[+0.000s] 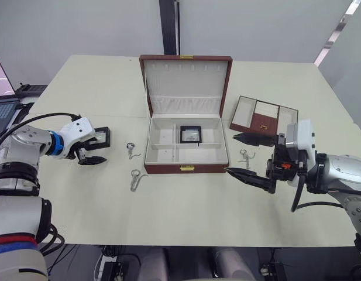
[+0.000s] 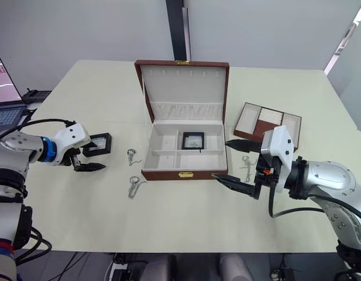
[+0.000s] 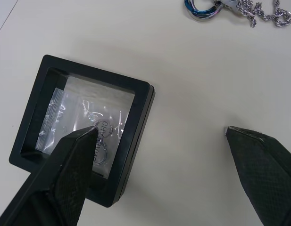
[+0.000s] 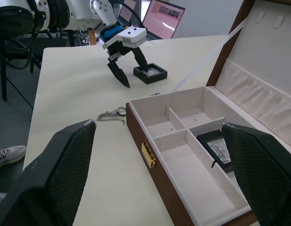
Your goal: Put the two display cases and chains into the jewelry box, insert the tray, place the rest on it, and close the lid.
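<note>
The broad cream worktop point(image 1: 186, 216) carries everything. In the middle of it stands the brown leather jewelry box point(image 1: 186, 168) with its lid raised and its pale, partitioned interior bare except for one black square display case with a clear window point(image 1: 190, 134), which already lies in the back right compartment. Off to the box's right rests the brown divided insert tray point(image 1: 264, 117), not yet in the box.

The left gripper point(image 1: 93, 149) hangs low over the worktop on the box's left side with its fingers spread wide and nothing between them. Right at it lies the second black square display case point(image 1: 100, 137), flat, with a small plastic bag behind its window. In the left wrist view one fingertip point(image 3: 91, 134) sits over the case's window while the other is well off to the side over bare worktop, so the case is not between them. The left arm is clearly the nearer one, and I'd judge it needs to shift sideways to straddle the case.

The right gripper point(image 1: 242, 154) hovers by the box's front right corner, fingers wide and empty.

Three small silver chains are out: two point(image 1: 131, 150) point(image 1: 135, 177) left of the box, one point(image 1: 246, 157) right of it.
</note>
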